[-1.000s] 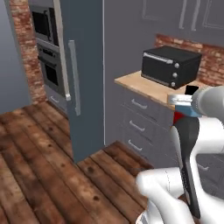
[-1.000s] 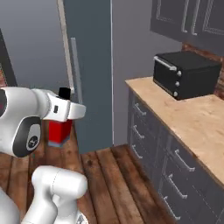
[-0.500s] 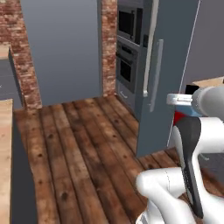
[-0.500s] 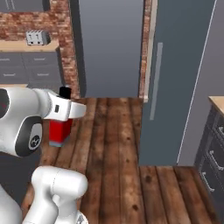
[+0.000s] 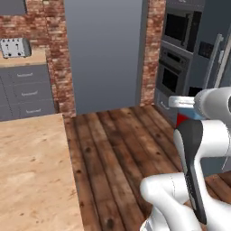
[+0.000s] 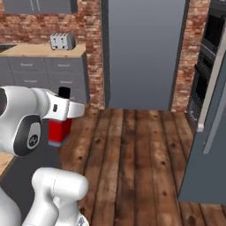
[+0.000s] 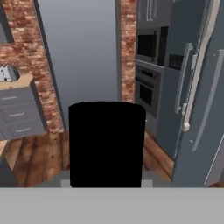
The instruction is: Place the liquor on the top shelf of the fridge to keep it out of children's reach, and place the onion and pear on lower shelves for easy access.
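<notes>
Liquor [image 6: 59,128] — one bottle — gripped in the closed claw [image 6: 62,115], one fridge [image 7: 199,87] nearby.

The bottle [image 6: 59,130] shows a red label under a black cap, the fridge [image 7: 199,92] is slate grey-blue with pale handles, the ovens [image 5: 176,49] are black-fronted, the wall [image 6: 90,39] is red-brown brick, the floor [image 6: 132,150] dark brown planks, the counter [image 5: 31,176] light wood, the toaster [image 6: 62,41] silver.

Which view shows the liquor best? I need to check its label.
The right base view: the liquor shows its red label and black cap. The left base view gives a red sliver; the hand view, the black cap.
</notes>
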